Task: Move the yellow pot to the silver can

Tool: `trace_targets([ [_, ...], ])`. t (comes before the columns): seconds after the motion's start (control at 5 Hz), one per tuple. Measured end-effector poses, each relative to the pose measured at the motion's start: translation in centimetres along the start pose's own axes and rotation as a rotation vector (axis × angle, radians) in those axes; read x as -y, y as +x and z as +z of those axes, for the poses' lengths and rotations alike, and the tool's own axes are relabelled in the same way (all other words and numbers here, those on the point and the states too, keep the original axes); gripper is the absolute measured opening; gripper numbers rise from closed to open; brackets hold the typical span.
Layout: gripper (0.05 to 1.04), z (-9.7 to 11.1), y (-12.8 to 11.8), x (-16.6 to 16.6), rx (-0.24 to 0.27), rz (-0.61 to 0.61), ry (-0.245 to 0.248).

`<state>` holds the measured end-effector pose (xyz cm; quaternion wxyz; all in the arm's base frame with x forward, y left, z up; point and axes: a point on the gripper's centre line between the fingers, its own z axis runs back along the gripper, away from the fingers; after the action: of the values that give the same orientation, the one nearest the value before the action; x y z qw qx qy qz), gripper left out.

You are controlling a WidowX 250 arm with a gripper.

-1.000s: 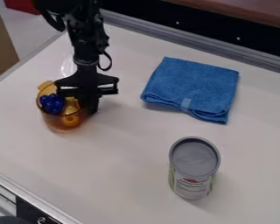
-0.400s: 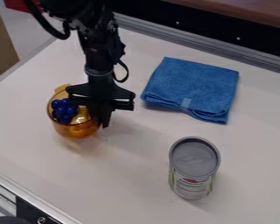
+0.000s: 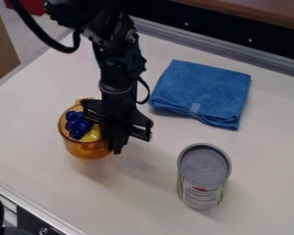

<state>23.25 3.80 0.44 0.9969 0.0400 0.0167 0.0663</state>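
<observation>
The yellow pot (image 3: 87, 149) is seen left of centre in the camera view, upright or nearly so, with its wall see-through and amber in tone. A bunch of blue, grape-like balls (image 3: 77, 125) and a yellow piece (image 3: 93, 134) are carried inside it. The pot's near-right side is met by the pincer (image 3: 117, 147), which appears to be clenched on the wall and rim there. A faint shade is cast below the base, so the pot is probably held a little above the surface (image 3: 152, 209), though this cannot be settled for certain.

The grasp can thus be judged as done, and the carry as under way at most. The silver can (image 3: 203, 178) is placed upright, toward the lower right, well apart from the pot, and open surface is seen between the two. What is left is the larger share: the pot is to be brought across, set down beside the can, and released. A one-sided hold may let the pot tilt, so a level, slow path is called for, and the can should not be knocked.

Farther back, a folded blue cloth (image 3: 201, 92) is laid out, off the direct route.
</observation>
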Motion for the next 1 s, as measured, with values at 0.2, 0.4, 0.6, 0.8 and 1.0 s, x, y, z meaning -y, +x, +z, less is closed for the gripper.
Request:
trace_targets([
  [0.2,0.061,-0.7,-1.3,1.1,0.002,-0.186,0.026],
  [0.4,0.061,-0.7,-2.3,2.2,0.086,-0.293,0.012],
  [0.6,0.061,-0.8,-3.5,3.2,0.117,-0.405,-0.018],
  [0.8,0.061,-0.8,-3.6,4.4,0.136,-0.436,-0.023],
  [1.0,0.061,-1.0,-3.6,5.1,0.141,-0.386,-0.024],
])
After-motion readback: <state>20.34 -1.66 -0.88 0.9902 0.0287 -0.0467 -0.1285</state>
